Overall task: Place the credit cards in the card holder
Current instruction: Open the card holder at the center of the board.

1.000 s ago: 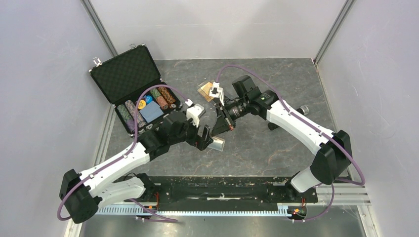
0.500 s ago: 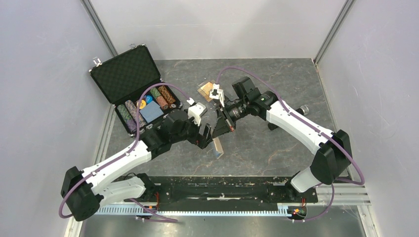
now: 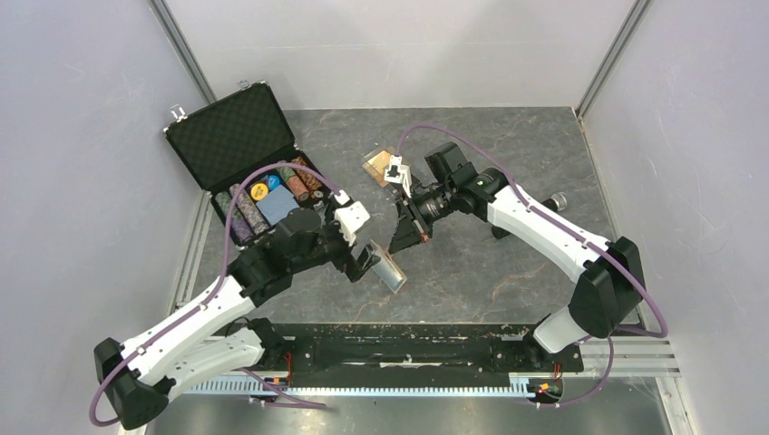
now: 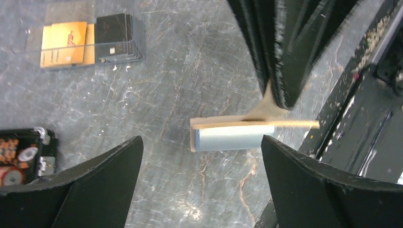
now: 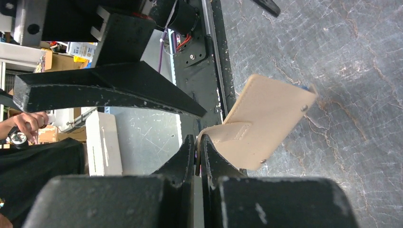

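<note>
1. Near the centre of the top view, our right tool (image 3: 402,237) is pinched together on the snap tab of the tan card holder (image 3: 391,270). The holder hangs tilted beneath it, well clear of the counter (image 3: 508,154).
2. Our left tool (image 3: 363,261) has its fingers wide apart. In its wrist view the holder sits between them, touching neither.
3. At that view's upper left, the orange credit card (image 4: 64,38) and the black credit card (image 4: 116,32) lie side by side in a clear box (image 4: 28,40), well apart from the holder.
4. At the upper left of the top view we see an open chip case (image 3: 236,136).
</note>
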`<state>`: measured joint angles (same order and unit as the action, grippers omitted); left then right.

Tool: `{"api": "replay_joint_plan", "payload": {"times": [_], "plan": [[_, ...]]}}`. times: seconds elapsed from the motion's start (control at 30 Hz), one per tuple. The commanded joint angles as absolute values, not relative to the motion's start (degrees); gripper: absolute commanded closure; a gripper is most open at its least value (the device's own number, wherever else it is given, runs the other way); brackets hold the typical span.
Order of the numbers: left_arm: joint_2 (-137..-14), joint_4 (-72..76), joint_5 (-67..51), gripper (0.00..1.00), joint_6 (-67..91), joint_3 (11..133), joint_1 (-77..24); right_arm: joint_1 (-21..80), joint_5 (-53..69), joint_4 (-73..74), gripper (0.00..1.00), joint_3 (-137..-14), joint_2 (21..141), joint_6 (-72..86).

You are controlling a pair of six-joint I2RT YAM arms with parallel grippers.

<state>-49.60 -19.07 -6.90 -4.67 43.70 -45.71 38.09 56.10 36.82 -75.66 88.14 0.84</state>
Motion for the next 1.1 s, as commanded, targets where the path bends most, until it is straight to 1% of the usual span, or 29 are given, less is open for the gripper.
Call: {"api": "replay_joint_plan", "payload": {"times": [0.0,0.3,0.67,0.73,0.8,0.9,1.03,1.07], "plan": [[-47.0,-22.9,-13.0,0.00,-20.9,44.7,-45.7,38.3,58.5,35.2,1.00,-74.6,87.6,-1.2],[-49.5,-23.3,-19.0,0.00,-36.1,46.6,-45.7,38.4,61.0,35.5,1.00,-73.9,88.1,-1.8],[-58.4,-22.5,-24.0,0.00,-39.9,51.4,-45.7,38.4,62.0,36.3,1.00,-73.7,88.7,-2.5],[-59.8,-22.6,-25.1,0.02,-39.9,51.8,-45.8,38.4,62.0,36.3,1.00,-73.8,88.7,-2.5],[-60.9,-22.7,-25.7,0.05,-39.8,51.9,-45.7,38.4,61.9,36.3,1.00,-74.0,88.9,-2.5],[-61.6,-23.8,-26.2,0.14,-39.7,51.8,-45.8,38.4,61.3,36.3,1.00,-74.4,88.8,-2.3],[-61.5,-25.7,-26.3,0.30,-39.8,51.3,-45.7,38.4,60.0,36.2,1.00,-74.9,88.9,-1.8],[-61.5,-26.3,-26.4,0.37,-39.8,51.2,-45.7,38.4,59.7,36.2,0.99,-75.1,89.1,-1.6]]}}
